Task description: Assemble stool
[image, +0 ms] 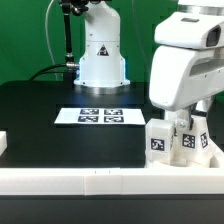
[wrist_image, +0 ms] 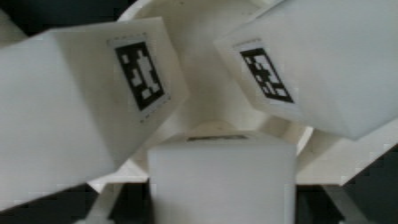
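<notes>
My gripper (image: 178,126) is low at the exterior view's right, among a cluster of chunky white stool legs (image: 160,140) that carry black-and-white tags. In the wrist view the gripper (wrist_image: 221,205) has a plain white leg (wrist_image: 221,170) between its jaws, with dark fingers close against both its sides. It looks shut on that leg. Two tagged legs stand on either side of it, one (wrist_image: 107,85) and the other (wrist_image: 311,75). A white curved surface (wrist_image: 199,40) shows behind them. I cannot tell whether it is the round seat.
The marker board (image: 100,116) lies flat mid-table. The long white border rail (image: 90,180) runs along the front, just before the leg cluster. A small white part (image: 3,143) sits at the exterior view's left edge. The robot base (image: 100,55) stands at the back.
</notes>
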Action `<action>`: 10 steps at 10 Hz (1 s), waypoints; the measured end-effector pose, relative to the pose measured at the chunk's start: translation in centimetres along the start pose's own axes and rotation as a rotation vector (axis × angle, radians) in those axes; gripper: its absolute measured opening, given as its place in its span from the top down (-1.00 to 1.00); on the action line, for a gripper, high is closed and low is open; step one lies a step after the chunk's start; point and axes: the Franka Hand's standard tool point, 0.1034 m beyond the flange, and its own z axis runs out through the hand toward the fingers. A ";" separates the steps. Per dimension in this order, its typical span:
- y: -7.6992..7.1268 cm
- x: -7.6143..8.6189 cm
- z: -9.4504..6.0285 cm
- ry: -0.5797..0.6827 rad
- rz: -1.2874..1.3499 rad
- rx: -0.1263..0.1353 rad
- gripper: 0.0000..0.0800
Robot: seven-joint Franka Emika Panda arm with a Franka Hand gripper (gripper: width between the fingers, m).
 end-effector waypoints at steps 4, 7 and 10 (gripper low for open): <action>-0.3 0.1 0.1 0.010 0.469 0.026 0.16; -0.6 0.4 0.0 0.021 0.679 0.034 0.16; -0.7 0.4 0.0 0.018 0.911 0.039 0.16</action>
